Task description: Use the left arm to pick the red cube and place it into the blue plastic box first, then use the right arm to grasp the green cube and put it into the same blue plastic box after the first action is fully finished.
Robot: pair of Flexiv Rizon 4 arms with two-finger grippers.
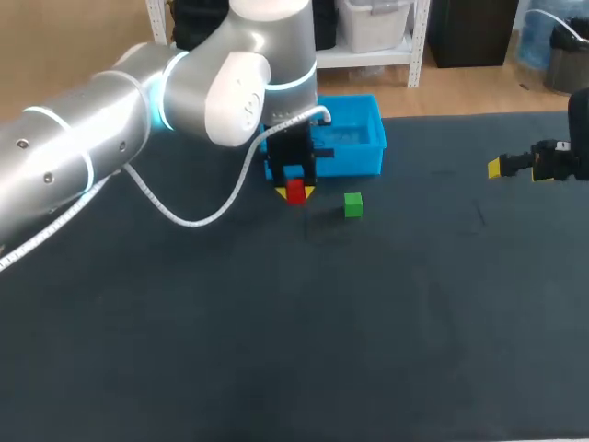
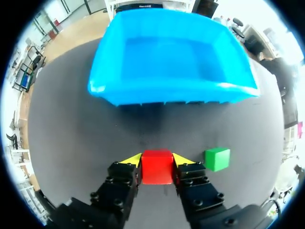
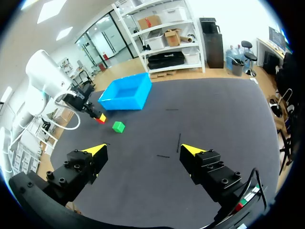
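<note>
We have the left gripper point(image 2: 157, 160) clamped on the red cube point(image 2: 157, 167). The cube sits squarely between the two fingers, and each yellow tip presses one of its opposite side faces. The fingers point down at the worktop point(image 1: 276, 350), which is how a low block has to be taken from above. We cannot tell whether the cube has left the surface.

The cube is on the far half of the worktop, just on the near side of the blue plastic box point(image 2: 171, 93). The box stands close to the far edge with its open top facing up and nothing visible inside. Because it is directly ahead of the fingers, we judge the transfer to be short: raise the cube above the near wall, carry it over the rim, then release it.

The green cube point(image 2: 217, 158) lies just beside the red one, to the right, and touches neither the red cube nor the fingers. Being this close, it could be nudged if the left gripper drifted sideways during the lift.

The right gripper point(image 3: 143, 150) hangs above the worktop near the right edge, its fingers spread wide and holding nothing. It is well apart from both cubes and the box. This suits the task order, since the green cube is the right arm's job only once the red cube is in the box.
</note>
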